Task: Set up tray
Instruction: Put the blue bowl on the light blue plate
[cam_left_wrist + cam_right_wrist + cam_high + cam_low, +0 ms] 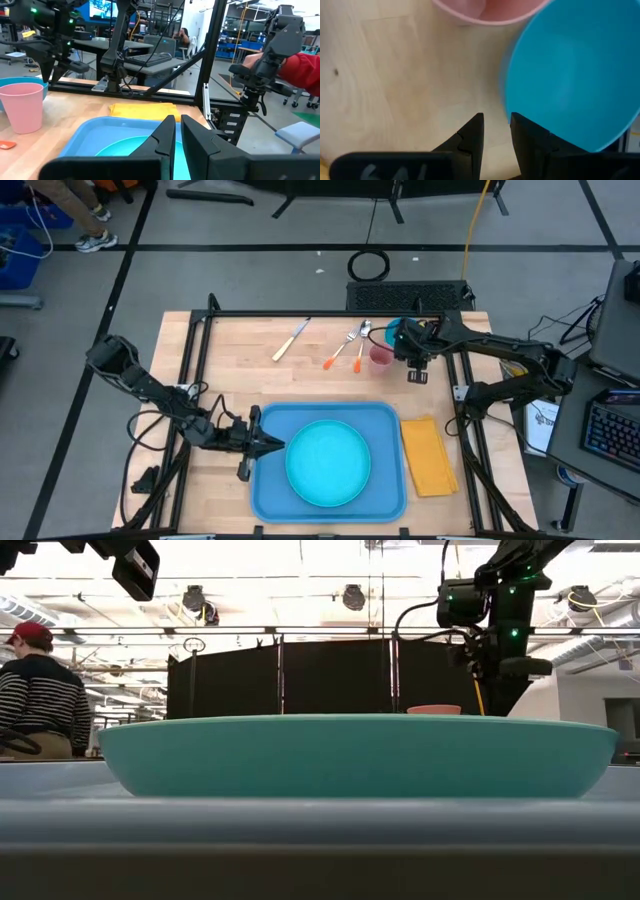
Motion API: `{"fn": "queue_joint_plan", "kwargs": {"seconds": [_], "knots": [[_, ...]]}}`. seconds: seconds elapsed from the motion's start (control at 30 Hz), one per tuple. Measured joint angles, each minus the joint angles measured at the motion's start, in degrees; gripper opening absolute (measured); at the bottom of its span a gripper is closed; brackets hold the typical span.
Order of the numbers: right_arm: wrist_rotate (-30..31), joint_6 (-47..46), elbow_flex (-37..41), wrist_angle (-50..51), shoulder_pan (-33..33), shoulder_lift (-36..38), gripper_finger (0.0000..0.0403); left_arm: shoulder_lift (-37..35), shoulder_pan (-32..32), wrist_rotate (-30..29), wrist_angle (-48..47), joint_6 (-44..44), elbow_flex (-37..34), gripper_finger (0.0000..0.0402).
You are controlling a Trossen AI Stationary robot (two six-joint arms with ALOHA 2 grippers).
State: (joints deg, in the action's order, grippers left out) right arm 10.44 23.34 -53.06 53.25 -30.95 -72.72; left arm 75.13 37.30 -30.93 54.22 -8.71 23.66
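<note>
Resting on the tabletop (pixel 230 350), the tray (pixel 268 480) carries a turquoise plate (pixel 328 462), with a yellow napkin (pixel 430 455) just beside it. The left gripper (pixel 268 444) sits at the tray's rim, fingers nearly pressed together on nothing visible. Well beyond the tray, the right gripper (pixel 495 131) hangs near a blue bowl (pixel 570 70) and pink cup (pixel 22 106), fingers slightly parted, empty.

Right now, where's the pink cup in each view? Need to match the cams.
High: pink cup at the table's far side, right of the forks, beside the right gripper.
Low: only its rim shows above the turquoise plate.
Left wrist: left edge, on bare wood.
Right wrist: top edge, touching the blue bowl.
Shared landmark, except in the right wrist view: the turquoise plate.
</note>
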Motion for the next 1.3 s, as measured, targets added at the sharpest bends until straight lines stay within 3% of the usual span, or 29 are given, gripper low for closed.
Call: {"fn": "queue_joint_plan", "kwargs": {"seconds": [0.2, 1.0, 1.1, 1.3], "knots": [[-3.1, 0.4, 0.0, -1.2, -1.3, -0.7, 0.0087, 0.0, 0.0, 0.0, -0.1, -0.1, 0.0, 0.0033], [-3.1, 0.4, 0.1, -3.0, -4.8, -2.9, 0.0087, 0.0, 0.0, 0.0, -0.2, -0.4, 0.0, 0.0033], [-5.1, 0.3, 1.2, -3.6, -5.1, -2.9, 0.0087, 0.0, 0.0, 0.0, -0.4, -0.5, 0.0, 0.0033], [-3.1, 0.9, 4.2, -5.5, -5.4, -3.0, 0.0087, 0.0, 0.0, 0.0, -0.4, -0.5, 0.0, 0.0033]]}}
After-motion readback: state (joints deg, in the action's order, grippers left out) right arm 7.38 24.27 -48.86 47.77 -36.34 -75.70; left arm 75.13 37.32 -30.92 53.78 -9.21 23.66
